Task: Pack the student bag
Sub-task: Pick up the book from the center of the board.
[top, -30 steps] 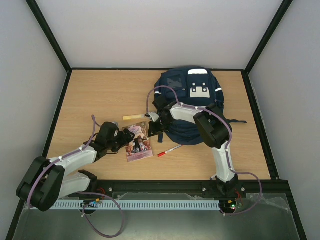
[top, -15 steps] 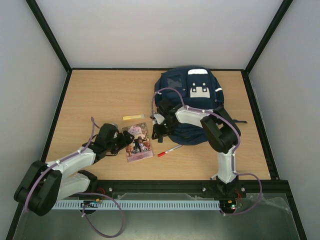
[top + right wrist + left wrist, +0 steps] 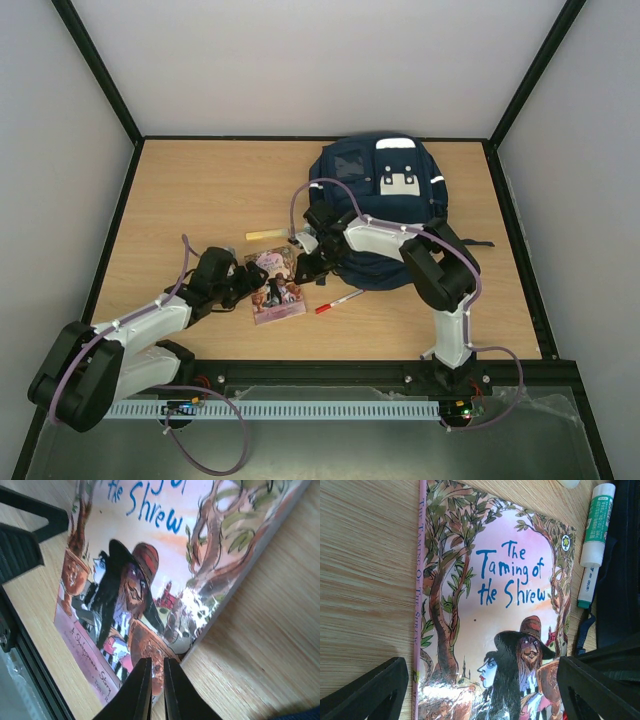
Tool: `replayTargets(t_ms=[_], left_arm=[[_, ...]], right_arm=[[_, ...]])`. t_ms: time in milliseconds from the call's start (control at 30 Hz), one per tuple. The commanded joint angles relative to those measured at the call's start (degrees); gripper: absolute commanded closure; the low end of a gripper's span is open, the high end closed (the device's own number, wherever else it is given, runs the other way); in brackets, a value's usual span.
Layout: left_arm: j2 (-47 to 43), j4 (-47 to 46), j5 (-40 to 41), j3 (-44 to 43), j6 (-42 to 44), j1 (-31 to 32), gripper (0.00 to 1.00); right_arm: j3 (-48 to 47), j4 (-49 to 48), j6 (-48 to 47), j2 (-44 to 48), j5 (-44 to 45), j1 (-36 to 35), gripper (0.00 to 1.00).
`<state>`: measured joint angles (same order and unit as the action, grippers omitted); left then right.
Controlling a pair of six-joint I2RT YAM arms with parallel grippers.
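From the top camera I see the student bag (image 3: 385, 200) lying flat at the far right of the table (image 3: 200, 190), white patch facing up. The right arm reaches across its near-left edge. A paperback (image 3: 277, 287) lies just in front of the bag's left side. A red pen (image 3: 340, 301) sits to the book's right and a small yellow strip (image 3: 268, 236) beyond it. The left gripper (image 3: 245, 285) is at the book's left edge and the right gripper (image 3: 300, 270) is at its right edge.

On the left wrist camera the left gripper (image 3: 482, 690) is spread wide and grasps nothing. One finger is on the bare wood and the other is past the far side of the cover titled "The Taming of the Shrew". A glue stick (image 3: 596, 525) lies between the book's corner and the bag's dark fabric (image 3: 622, 580).

On the right wrist camera the right gripper (image 3: 154, 680) is pressed almost together, leaving only a thin slit. Its tips are right at the book's edge. I cannot tell whether the cover is pinched between them.
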<state>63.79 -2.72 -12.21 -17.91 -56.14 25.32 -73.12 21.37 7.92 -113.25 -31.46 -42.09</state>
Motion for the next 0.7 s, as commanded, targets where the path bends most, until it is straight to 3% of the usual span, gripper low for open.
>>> replayTargets(t_ms=[0, 233, 400, 600, 667], left_arm=[[0.5, 9.3, 1.1, 2.6, -0.7, 0.0, 0.15], [-0.5, 9.6, 1.4, 3.4, -1.0, 0.0, 0.15], [0.4, 9.2, 1.2, 3.2, -0.8, 0.0, 0.14], [1.2, 9.7, 1.8, 3.6, -0.7, 0.0, 0.1], [1.0, 9.7, 2.3, 4.1, -1.1, 0.0, 0.03]], right_arm=[[-2.0, 2.7, -0.2, -0.6, -0.7, -0.1, 0.91], [-2.3, 2.4, -0.2, 1.1, -1.0, -0.1, 0.93], [-4.3, 3.3, -2.0, -4.0, -5.8, -0.5, 0.93], [-4.8, 4.7, 0.8, -11.5, 4.5, -0.6, 0.97], [-4.1, 5.2, 1.2, -13.0, 8.4, -0.6, 0.98]])
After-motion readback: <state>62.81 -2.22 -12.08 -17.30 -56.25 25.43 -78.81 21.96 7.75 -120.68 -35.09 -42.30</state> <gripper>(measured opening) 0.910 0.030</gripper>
